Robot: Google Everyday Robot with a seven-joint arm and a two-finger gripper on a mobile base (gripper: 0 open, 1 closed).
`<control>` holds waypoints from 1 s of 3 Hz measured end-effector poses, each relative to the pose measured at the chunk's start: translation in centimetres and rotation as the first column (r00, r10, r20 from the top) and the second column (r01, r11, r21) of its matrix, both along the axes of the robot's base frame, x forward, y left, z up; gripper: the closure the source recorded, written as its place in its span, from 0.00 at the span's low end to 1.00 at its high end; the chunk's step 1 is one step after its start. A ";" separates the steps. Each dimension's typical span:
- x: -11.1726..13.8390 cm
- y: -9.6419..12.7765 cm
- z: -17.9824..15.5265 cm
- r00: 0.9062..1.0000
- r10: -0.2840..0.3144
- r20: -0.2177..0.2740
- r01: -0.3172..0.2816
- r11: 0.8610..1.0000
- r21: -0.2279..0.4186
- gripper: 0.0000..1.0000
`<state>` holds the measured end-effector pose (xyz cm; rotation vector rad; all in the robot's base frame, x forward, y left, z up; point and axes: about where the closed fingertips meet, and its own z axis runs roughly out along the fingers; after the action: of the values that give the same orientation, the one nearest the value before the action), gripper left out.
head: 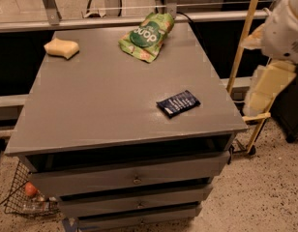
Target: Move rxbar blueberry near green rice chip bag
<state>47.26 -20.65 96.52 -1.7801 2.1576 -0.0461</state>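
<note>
While the gripper is hanging off the table's right side, out beyond the edge and clear of the top, the bar is lying flat to its left, near the front right corner of the table and turned at a slant. The two are sitting apart, with the table's right edge running between them. The bag is lying at the far edge, well away from the bar, logo facing up and its paler green end pointing toward the front. A sponge is resting at the far left corner. The arm is being cut off by the right border, showing only as a white bulk above a pale yellowish part, which I am taking for the gripper. It is standing wide open and holding nothing. A wire basket is sitting on the floor at the left, partly cut off.
</note>
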 end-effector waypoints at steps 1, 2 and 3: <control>4.0 2.0 -2.0 0.996 0.086 -0.003 -0.086 0.996 0.031 0.00; 6.7 4.4 -4.0 0.986 0.168 -0.017 -0.167 0.985 0.037 0.00; 7.9 6.9 -7.0 0.965 0.250 -0.073 -0.249 0.968 0.033 0.00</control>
<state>55.21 -13.77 89.53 -2.0559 1.9566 0.1096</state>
